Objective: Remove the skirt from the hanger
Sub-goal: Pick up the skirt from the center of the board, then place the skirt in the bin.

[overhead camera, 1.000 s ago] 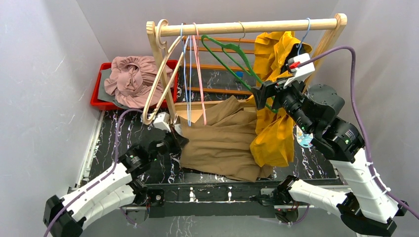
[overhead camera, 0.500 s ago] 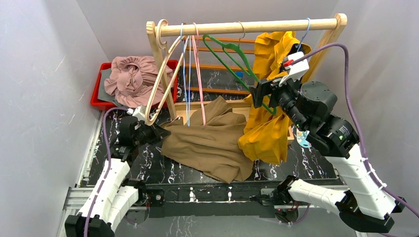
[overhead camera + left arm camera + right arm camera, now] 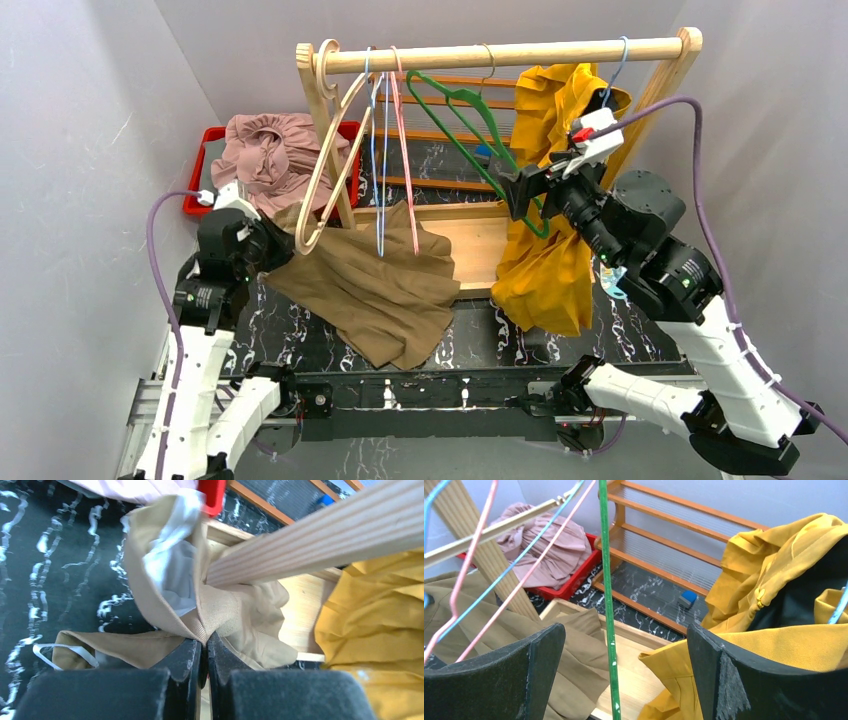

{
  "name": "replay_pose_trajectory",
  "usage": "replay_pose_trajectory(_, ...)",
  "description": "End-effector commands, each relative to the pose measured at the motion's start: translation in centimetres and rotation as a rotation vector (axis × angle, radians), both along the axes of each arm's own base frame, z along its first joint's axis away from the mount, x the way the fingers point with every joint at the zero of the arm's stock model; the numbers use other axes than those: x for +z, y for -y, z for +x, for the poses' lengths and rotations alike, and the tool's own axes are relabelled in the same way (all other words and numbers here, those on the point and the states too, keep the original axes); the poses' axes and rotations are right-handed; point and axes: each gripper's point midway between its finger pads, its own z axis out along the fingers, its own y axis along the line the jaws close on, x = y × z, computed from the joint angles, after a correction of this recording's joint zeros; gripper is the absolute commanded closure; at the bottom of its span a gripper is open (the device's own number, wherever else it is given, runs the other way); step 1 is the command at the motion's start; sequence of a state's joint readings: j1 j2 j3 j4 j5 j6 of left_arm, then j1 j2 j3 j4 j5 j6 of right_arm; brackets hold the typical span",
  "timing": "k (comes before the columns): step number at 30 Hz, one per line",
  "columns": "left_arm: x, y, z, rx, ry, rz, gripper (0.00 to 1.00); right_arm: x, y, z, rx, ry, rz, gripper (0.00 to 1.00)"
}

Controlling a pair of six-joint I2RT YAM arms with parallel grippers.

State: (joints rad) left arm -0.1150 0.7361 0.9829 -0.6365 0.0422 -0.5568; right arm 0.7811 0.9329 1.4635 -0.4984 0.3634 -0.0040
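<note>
While left jaws clamp it, tan skirt lies crumpled; right jaws gape.

Right gripper spread wide with the green hanger wire upright between its fingers (touching neither), tan skirt low left, yellow garment bunched at right, pink cloth in red bin behind.
</note>
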Motion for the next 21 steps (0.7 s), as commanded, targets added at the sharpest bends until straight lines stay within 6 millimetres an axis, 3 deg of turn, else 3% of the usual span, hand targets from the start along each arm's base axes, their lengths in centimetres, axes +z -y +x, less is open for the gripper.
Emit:
replay_pose_trajectory(1, 3.7, -3.6, 0.4, 0.117, 0.015, 0.165, 1.0, 4.7, 0.6, -1.8, 0.049, 0.127, 0.142, 0.02)
replay_pose_trajectory(8, 13.0, -4.6, 3.9, 0.152, 0.175, 0.226, 1.0, 6.0, 1.5, -3.2, 0.069, 0.146, 0.139, 0.02)
replay_pose_trajectory(12, 16.4, -5.4, 5.9, 0.188, 0.249, 0.277, 1.0, 6.8, 2.4, -3.8, 0.057, 0.17, 0.144, 0.02)
replay_pose_trajectory(15, 20.5, -5.9, 8.1, 0.208, 0.339, 0.32, 1.0, 7.5, 2.7, -4.0, 0.057, 0.189, 0.141, 0.02)
replay_pose_trajectory(17, 22.3, -5.7, 10.0, 0.19, 0.38, 0.343, 1.0, 7.6, 2.7, -3.9, 0.054, 0.192, 0.141, 0.02)
replay_pose_trajectory(18, 24.6, -4.8, 10.6, 0.151, 0.437, 0.325, 1.0, 7.7, 2.7, -3.9, 0.053, 0.193, 0.141, 0.02)
replay_pose_trajectory(21, 28.8, -4.0, 13.0, 0.119, 0.534, 0.344, 1.0, 7.6, 2.6, -3.5, 0.041, 0.191, 0.141, 0.02)
